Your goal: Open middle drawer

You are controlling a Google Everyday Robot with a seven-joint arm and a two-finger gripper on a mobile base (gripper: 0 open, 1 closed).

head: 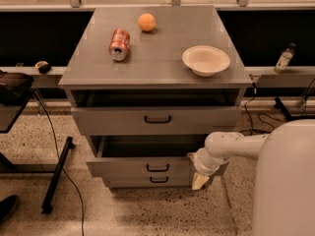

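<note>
The grey cabinet (157,68) has three drawers with black bar handles. The middle drawer (133,167) is pulled partly out, with a dark gap showing above its front panel. Its handle (157,167) is free. My gripper (199,180), on the white arm (231,149) reaching in from the right, is at the right end of the middle drawer's front, low down by the bottom drawer (147,182). The top drawer (113,121) also stands pulled out.
On the cabinet top lie a red soda can (119,44), an orange (146,22) and a white bowl (205,60). A bottle (284,59) stands on the ledge at right. A black stand leg (56,173) and cables lie on the floor at left.
</note>
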